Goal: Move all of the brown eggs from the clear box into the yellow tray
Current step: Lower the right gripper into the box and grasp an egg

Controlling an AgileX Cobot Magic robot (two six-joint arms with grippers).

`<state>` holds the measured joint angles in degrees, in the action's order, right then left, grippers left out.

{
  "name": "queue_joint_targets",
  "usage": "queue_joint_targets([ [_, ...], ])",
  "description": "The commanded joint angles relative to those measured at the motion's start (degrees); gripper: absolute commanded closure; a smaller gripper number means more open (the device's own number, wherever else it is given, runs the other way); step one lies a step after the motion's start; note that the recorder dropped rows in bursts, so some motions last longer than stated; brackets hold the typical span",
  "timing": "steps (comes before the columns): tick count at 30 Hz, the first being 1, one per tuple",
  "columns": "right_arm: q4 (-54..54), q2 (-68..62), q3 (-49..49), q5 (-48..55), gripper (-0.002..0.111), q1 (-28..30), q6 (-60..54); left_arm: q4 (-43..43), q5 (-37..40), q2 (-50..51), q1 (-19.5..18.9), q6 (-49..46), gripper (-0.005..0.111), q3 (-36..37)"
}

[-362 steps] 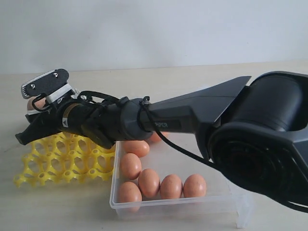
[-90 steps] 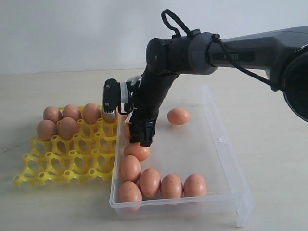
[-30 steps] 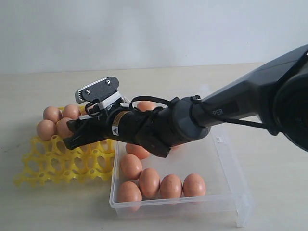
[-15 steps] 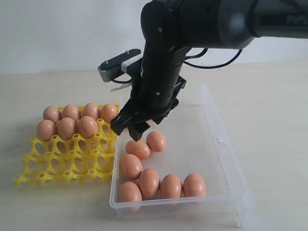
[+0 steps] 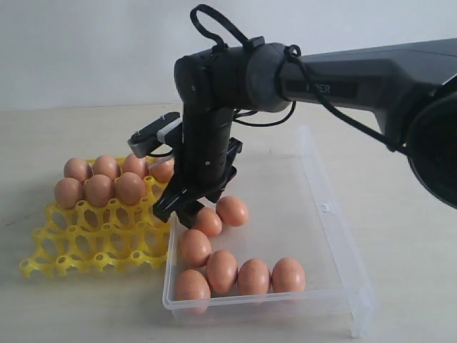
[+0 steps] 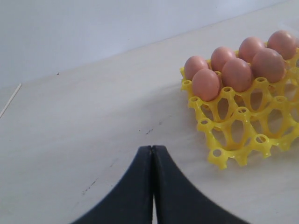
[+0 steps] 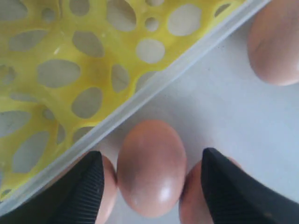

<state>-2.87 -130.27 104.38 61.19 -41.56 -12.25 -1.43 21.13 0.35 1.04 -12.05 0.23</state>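
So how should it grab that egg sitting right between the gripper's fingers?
Across its narrow middle, from straight above. The egg lies on its side, short width lined up between the open right gripper; neighbouring eggs crowd both flanks, blocking any sideways approach.

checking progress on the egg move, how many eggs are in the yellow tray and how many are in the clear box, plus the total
eggs in the yellow tray: 7
eggs in the clear box: 8
total eggs: 15
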Motion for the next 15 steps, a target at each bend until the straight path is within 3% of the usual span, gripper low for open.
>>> queue_joint_targets([
  [1, 1.67, -2.02, 0.69, 0.17, 0.049, 0.37, -0.57, 0.00, -0.43, -0.35, 0.11, 0.28, 0.107, -0.23],
  [4, 1.53, -3.06, 0.69, 0.33, 0.062, 0.37, -1.22, 0.00, -0.43, -0.35, 0.11, 0.28, 0.107, -0.23],
  [9, 1.90, -1.74, 0.69, -0.41, 0.108, 0.37, -1.63, 0.00, -0.43, -0.35, 0.11, 0.28, 0.107, -0.23],
  [15, 10.05, 4.48, 0.55, -2.68, 0.108, 0.22, 0.16, 0.00, -0.43, -0.35, 0.11, 0.28, 0.107, -0.23],
])
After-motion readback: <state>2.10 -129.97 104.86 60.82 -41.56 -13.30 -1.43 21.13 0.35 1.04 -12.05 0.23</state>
